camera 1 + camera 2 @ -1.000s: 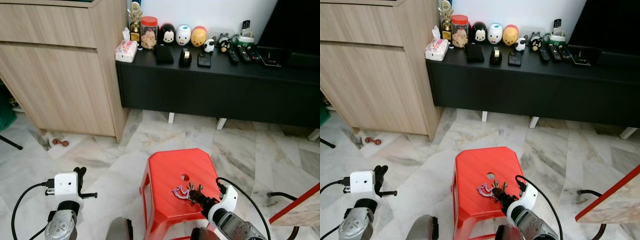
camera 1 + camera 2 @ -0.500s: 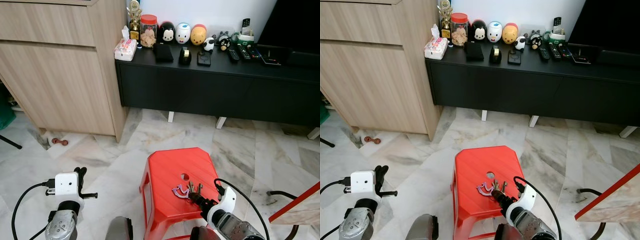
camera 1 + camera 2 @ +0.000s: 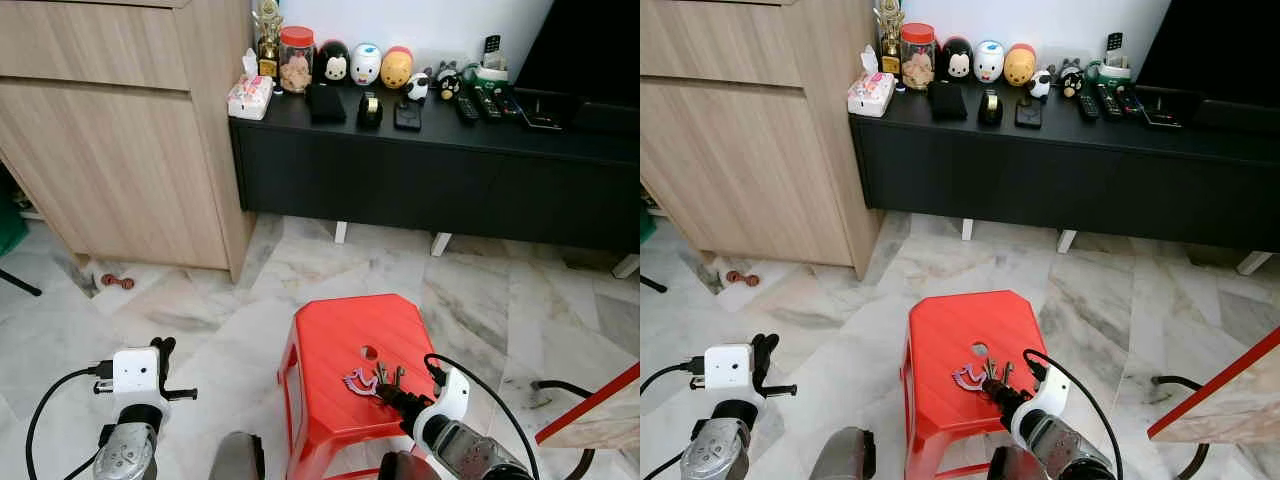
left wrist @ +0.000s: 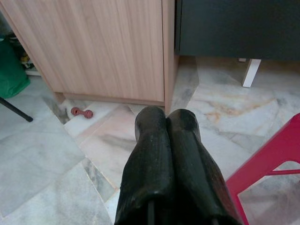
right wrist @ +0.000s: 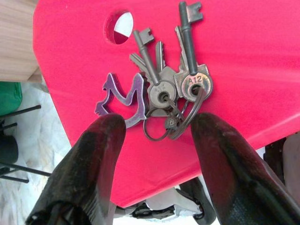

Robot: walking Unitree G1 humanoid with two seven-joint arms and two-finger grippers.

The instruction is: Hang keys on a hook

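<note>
Red plastic stool (image 3: 345,350) stands on the marble floor (image 3: 200,300), serving as the surface. Right end effector (image 5: 159,140), fingers spread, straddles the bunch of keys (image 5: 161,84) lying flat there, evidently positioned to grasp. Left end effector (image 4: 164,154), fingers pressed together, hangs idle.

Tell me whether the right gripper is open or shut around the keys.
Open. The right gripper has its two black fingers spread either side of the keys, which lie flat on the red stool, not yet pinched.
</note>
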